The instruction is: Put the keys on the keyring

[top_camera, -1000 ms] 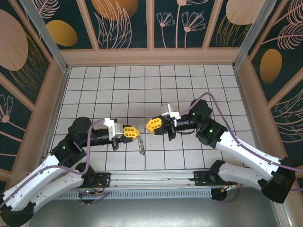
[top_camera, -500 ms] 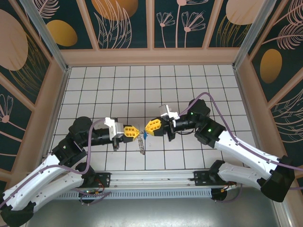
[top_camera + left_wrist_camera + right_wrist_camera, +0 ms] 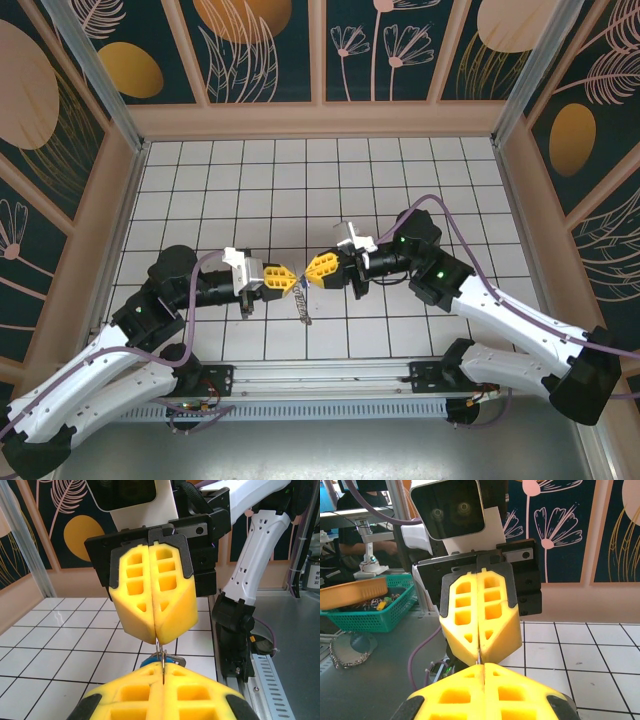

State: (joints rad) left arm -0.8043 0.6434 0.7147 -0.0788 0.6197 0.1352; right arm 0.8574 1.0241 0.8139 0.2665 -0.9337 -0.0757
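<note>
Shifted right gripper (image 3: 311, 276), jaws pinched on key (image 3: 150, 661), against left gripper (image 3: 290, 282), jaws pinched on keyring (image 3: 303, 308); judged threading unfinished.

Left gripper (image 3: 292, 282) and right gripper (image 3: 311, 276) meet tip to tip, each barring the other's advance; keyring (image 3: 304, 309) dangles beneath the tips; I find open tiles (image 3: 300, 180) beyond them, bounded by the back wall (image 3: 320, 118)

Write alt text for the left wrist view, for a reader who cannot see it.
Two yellow grippers meet tip to tip above a white tiled table: the left gripper at the bottom edge, the right gripper facing it, both shut. A thin metal sliver runs between their tips, beside the blue head of the key.
</note>
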